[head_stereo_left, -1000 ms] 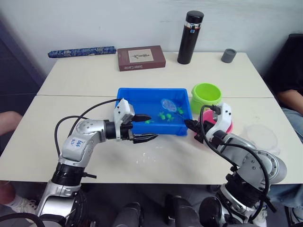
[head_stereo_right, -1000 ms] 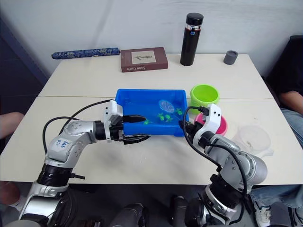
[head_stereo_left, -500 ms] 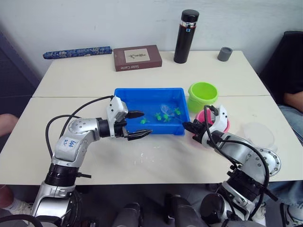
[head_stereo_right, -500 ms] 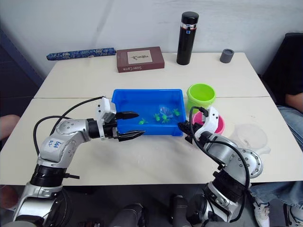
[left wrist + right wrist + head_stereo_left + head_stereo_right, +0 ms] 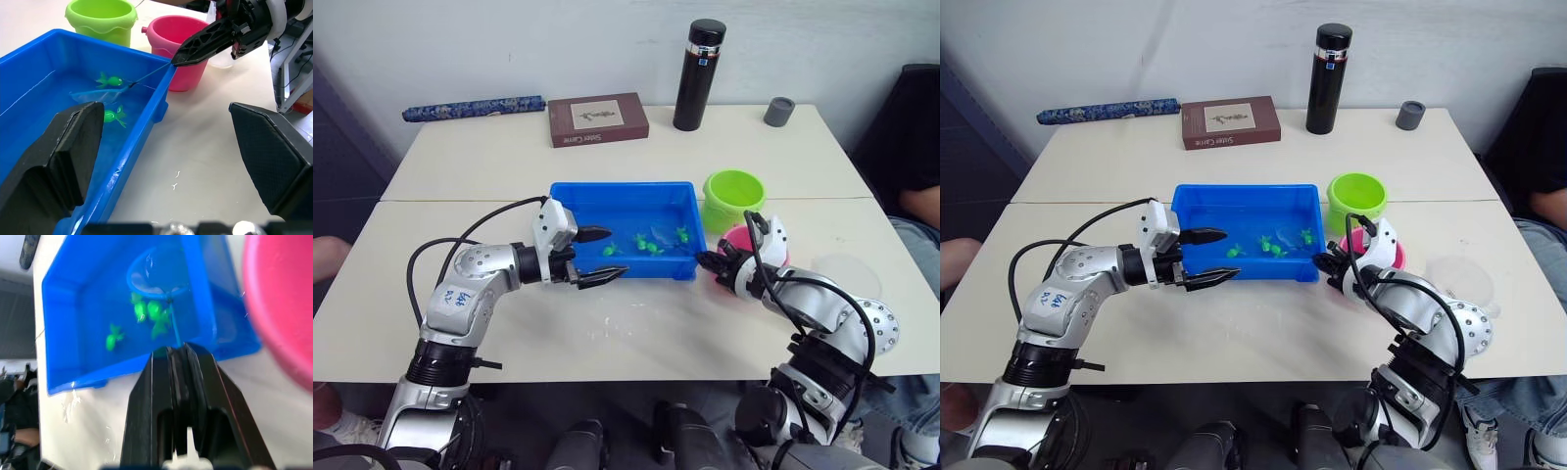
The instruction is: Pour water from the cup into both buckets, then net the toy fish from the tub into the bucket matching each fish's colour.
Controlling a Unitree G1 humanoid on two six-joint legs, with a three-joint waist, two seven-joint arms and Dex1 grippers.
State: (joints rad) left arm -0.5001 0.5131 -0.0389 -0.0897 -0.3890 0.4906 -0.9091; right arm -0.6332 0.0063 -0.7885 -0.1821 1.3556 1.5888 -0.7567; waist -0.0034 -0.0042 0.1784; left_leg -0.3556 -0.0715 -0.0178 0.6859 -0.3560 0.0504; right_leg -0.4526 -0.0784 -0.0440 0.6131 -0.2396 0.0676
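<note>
The right claw (image 5: 177,59) pinches the net's (image 5: 157,275) thin handle; it looks bendy and light. The left claw (image 5: 597,257) is wide, empty. Wet fish (image 5: 147,310) may slip.

I judge this an office or meeting room pressed into service for testing. Two plain pale tables (image 5: 636,147) stand butted together against a bare white wall (image 5: 558,39) across the top of the frame. At the right edge I see a seated person (image 5: 922,201). A book (image 5: 597,118) and flask (image 5: 698,75) lie upper centre.
</note>
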